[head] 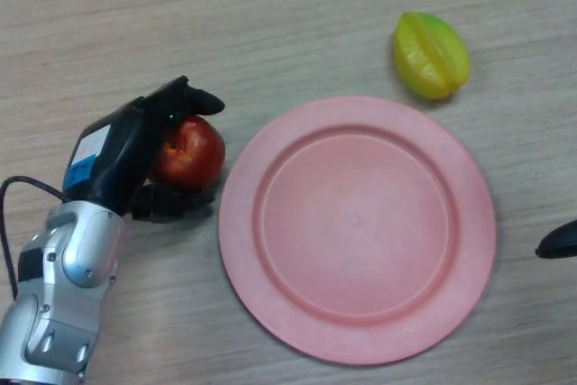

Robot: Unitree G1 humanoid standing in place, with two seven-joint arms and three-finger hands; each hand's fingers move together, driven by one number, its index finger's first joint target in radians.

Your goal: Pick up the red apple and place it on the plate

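The red apple (191, 152) sits on the wooden table just left of the pink plate (357, 227). My left hand (126, 155) comes in from the lower left and is curled round the apple, with fingers over its top and the thumb under its near side. The apple is beside the plate's left rim, not on it. Only a black tip of my right hand (559, 242) shows at the right edge, just right of the plate.
A yellow-green star fruit (431, 54) lies on the table beyond the plate's far right rim.
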